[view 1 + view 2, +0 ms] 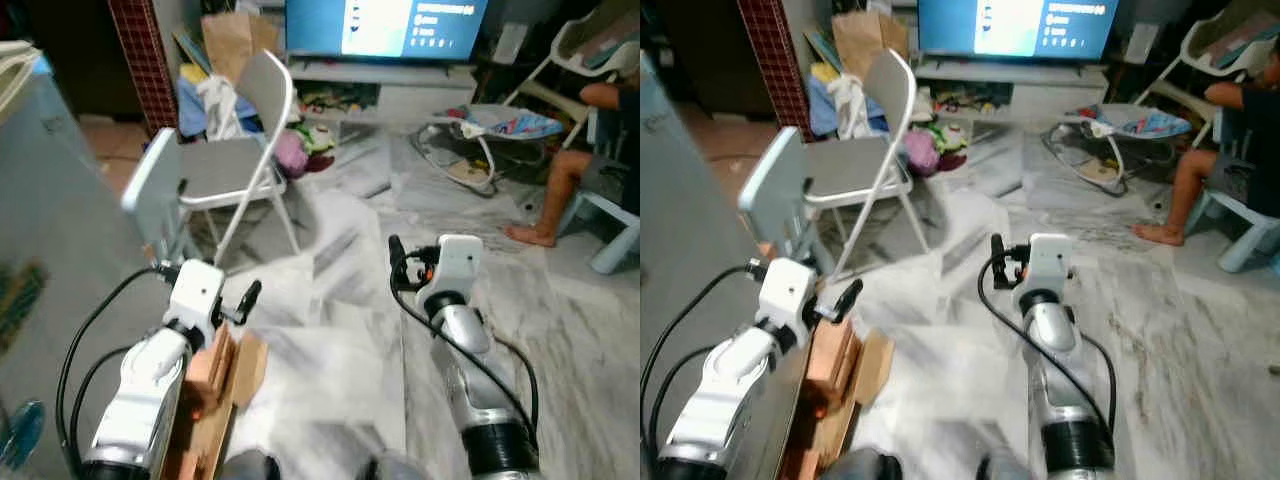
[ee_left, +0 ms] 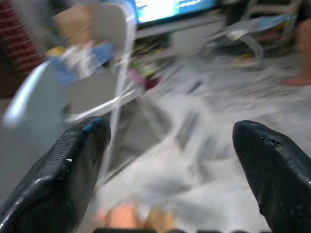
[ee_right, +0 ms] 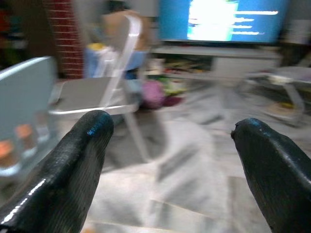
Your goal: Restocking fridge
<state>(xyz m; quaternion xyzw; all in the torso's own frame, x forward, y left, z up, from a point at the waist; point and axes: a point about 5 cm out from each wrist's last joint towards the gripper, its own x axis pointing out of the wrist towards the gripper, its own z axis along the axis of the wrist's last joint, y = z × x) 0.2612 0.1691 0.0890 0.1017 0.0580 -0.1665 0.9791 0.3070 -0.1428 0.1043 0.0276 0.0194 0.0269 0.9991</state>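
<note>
Fridge (image 1: 40, 250) stands at the left; both arms reach forward, left claw (image 2: 175, 160) and right claw (image 3: 170, 165) spread and empty, open marble floor (image 1: 560, 330) ahead, folding chair (image 1: 235, 165) near left

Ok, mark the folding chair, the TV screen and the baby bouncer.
folding chair (image 1: 222, 168), left eye view, on its grey seat.
TV screen (image 1: 385, 25), left eye view, on the lit blue panel.
baby bouncer (image 1: 1140, 122), right eye view, on its patterned fabric seat.
</note>
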